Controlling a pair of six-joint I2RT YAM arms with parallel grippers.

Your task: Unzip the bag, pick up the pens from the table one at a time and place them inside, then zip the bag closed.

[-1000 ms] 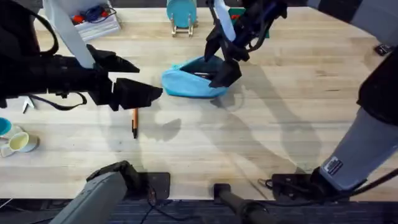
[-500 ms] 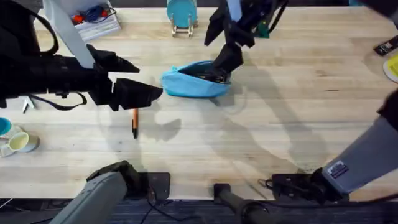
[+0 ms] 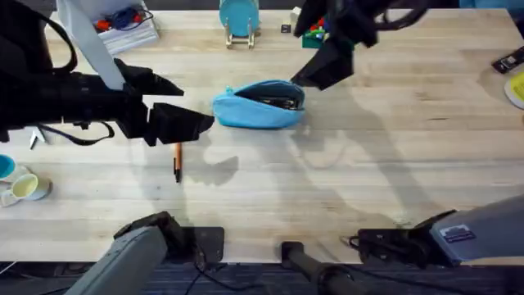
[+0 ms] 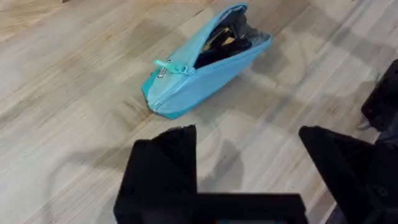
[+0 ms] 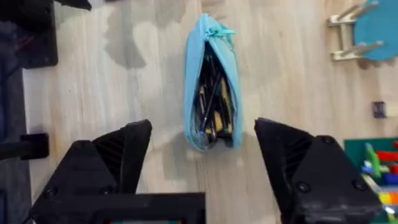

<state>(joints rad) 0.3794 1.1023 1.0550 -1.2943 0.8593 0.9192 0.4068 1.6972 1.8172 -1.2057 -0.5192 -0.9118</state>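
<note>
The bag (image 3: pixel 259 104) lies unzipped mid-worktop (image 3: pixel 368 180), pens showing inside. One orange pen (image 3: pixel 177 161) remains near the left end effector (image 4: pixel 249 155), open and empty. The right end effector (image 5: pixel 202 155) hovers open, empty. Zipping now would likely strand that pen.

The left arm reaches in from the left side of the overhead view, tilted downward and well above the table, its gripper (image 3: pixel 182 105) pointing rightward with both black fingers (image 4: pixel 163 171) spread wide apart and holding nothing. The right arm stretches up the right side and bends toward the middle, its gripper (image 3: pixel 323 70) raised, tilted downward, fingers (image 5: pixel 118 155) likewise parted and empty.
</note>
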